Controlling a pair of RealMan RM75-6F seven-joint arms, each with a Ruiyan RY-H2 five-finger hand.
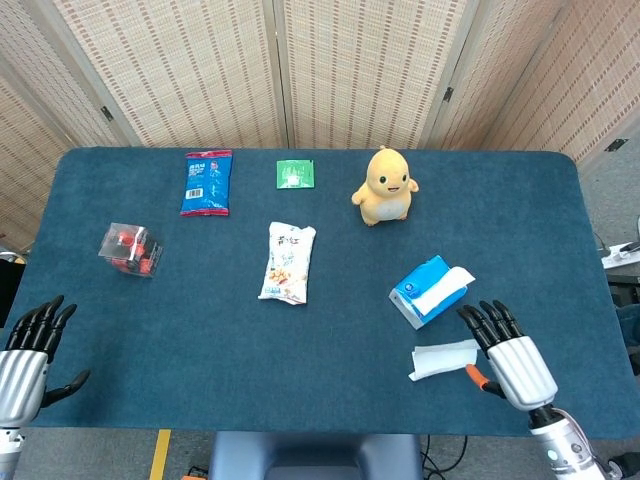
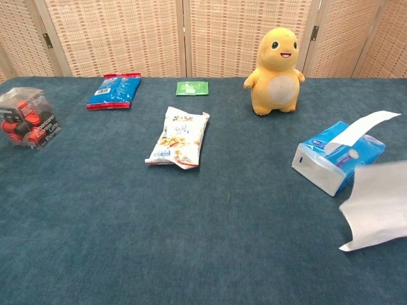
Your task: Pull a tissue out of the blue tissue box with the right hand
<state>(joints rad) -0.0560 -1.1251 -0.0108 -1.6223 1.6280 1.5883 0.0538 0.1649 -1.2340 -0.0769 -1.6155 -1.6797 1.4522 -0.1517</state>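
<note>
The blue tissue box (image 1: 428, 290) lies right of centre on the table, with a white tissue sticking out of its top (image 2: 362, 125). A loose white tissue (image 1: 443, 358) hangs just in front of the box, blurred in the chest view (image 2: 379, 203) and raised off the cloth. My right hand (image 1: 512, 355) is at the tissue's right edge and holds it between the orange-tipped thumb and a finger, its other fingers spread. My left hand (image 1: 25, 358) hovers open off the table's front left corner. Neither hand shows in the chest view.
A yellow plush toy (image 1: 385, 186) stands behind the box. A white snack bag (image 1: 288, 262) lies mid-table, with a blue packet (image 1: 208, 182) and a green sachet (image 1: 295, 174) at the back. A clear box of red pieces (image 1: 131, 249) sits at the left.
</note>
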